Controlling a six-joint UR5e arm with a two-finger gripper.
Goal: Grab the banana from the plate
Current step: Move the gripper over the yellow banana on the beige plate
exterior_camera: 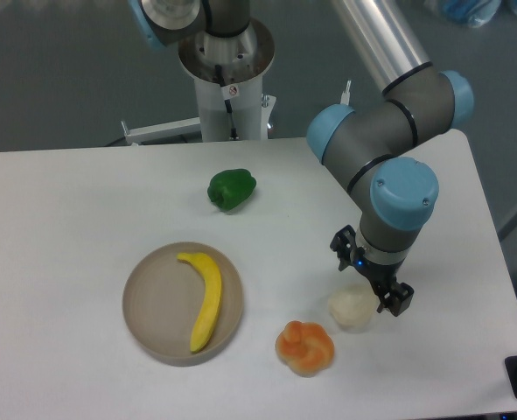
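Note:
The bright yellow banana (205, 298) lies curved on the right half of the round tan plate (150, 308), at the front left of the white table. My gripper (370, 273) points down over the table's right side, well to the right of the plate and apart from the banana. Its two black fingers (399, 299) stand spread open and hold nothing. It hovers just above and beside a pale cream pear (352, 309).
An orange knotted bun (305, 347) sits between the plate and the pear, near the front. A green pepper (232, 188) lies behind the plate. The arm's base (227, 79) stands at the table's back edge. The table's right edge is close to the gripper.

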